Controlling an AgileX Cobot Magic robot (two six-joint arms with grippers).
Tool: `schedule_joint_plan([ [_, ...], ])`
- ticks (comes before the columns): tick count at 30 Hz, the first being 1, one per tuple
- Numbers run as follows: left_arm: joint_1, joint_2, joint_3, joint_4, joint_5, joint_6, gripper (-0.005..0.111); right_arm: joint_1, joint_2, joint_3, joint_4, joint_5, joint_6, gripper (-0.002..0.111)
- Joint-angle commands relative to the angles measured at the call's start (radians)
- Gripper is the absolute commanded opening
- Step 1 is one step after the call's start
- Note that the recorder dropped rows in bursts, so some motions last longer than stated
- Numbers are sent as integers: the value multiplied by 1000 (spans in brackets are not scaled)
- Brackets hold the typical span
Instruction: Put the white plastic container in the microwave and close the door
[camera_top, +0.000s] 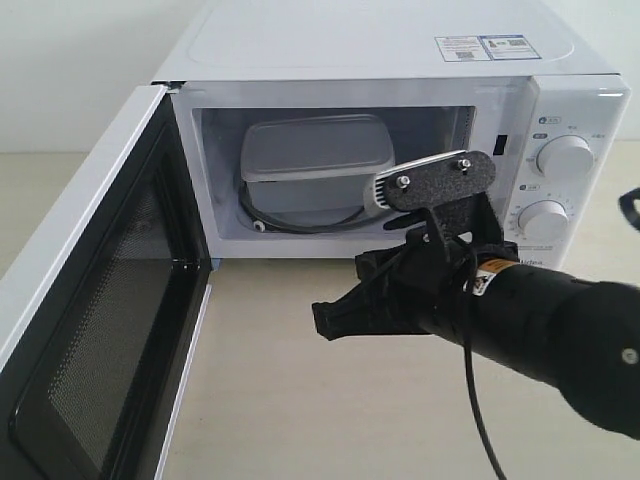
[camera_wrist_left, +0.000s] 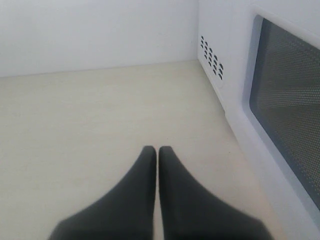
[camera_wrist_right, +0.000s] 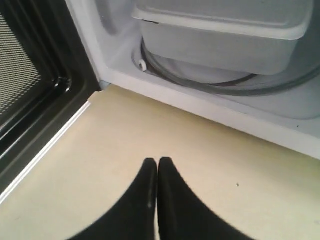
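Observation:
The white plastic container (camera_top: 315, 162) (camera_wrist_right: 225, 35) sits lidded on the glass turntable (camera_wrist_right: 240, 82) inside the white microwave (camera_top: 400, 60). The door (camera_top: 90, 330) (camera_wrist_right: 30, 95) stands swung wide open to the left, its black mesh inner face showing. My right gripper (camera_top: 322, 322) (camera_wrist_right: 158, 162) hovers over the tabletop just in front of the cavity, shut and empty, apart from the container. My left gripper (camera_wrist_left: 157, 150) is shut with nothing in it, low over the table beside the door's outer window (camera_wrist_left: 290, 110); it does not show in the exterior view.
The beige tabletop (camera_top: 330, 400) stretches in front of the microwave. Two round dials (camera_top: 563, 157) sit on the right panel, to the right of the right arm's camera mount (camera_top: 435, 180). Vent holes (camera_wrist_left: 212, 58) mark the microwave's side. A white wall stands behind.

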Motion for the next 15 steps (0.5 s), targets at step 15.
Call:
schedule_joint_plan([
  [15,5,-4,4,-12,-7,-8,4,0,-73,5,-15,69,28,0],
])
